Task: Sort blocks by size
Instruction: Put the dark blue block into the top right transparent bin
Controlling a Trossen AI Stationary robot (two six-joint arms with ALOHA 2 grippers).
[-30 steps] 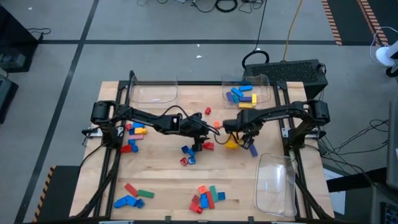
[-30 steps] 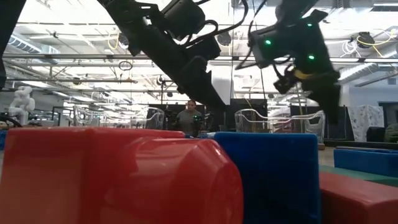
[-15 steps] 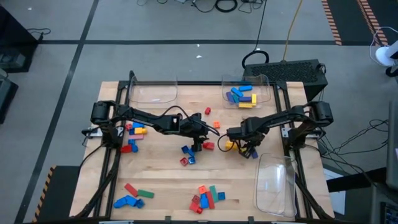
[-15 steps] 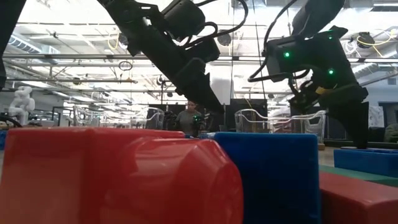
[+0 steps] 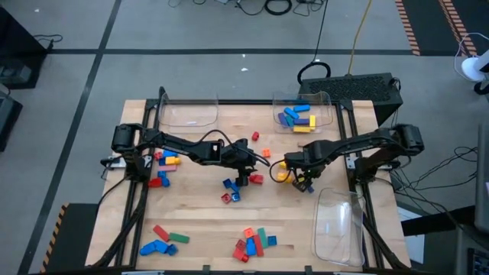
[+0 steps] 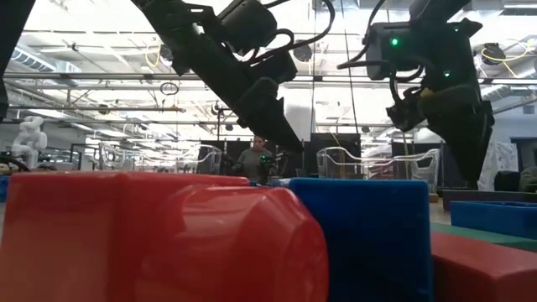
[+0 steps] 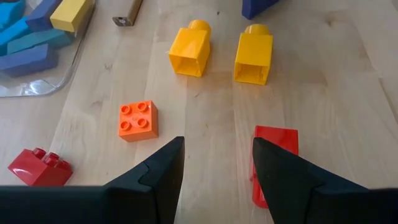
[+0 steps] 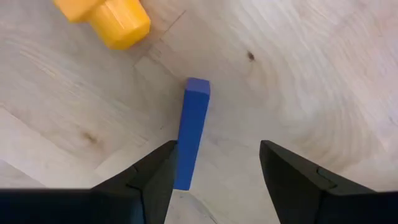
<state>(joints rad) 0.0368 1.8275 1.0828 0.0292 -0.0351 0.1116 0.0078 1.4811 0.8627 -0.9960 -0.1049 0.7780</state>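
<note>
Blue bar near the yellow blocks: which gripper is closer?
Right. The right gripper hangs directly over the blue bar, jaws open astride it. The left gripper sits farther off, by the red block.

In the low view, big red (image 6: 159, 239) and blue blocks (image 6: 361, 239) right against the lens blur and hide the tabletop from us. From above, the left gripper (image 5: 246, 177) covers whatever lies under it, and the blocks in the tray (image 5: 325, 99) are too small for us to size. The right wrist view cuts a yellow block (image 8: 106, 18) at the edge, but shows the blue bar's (image 8: 193, 124) near end.
</note>
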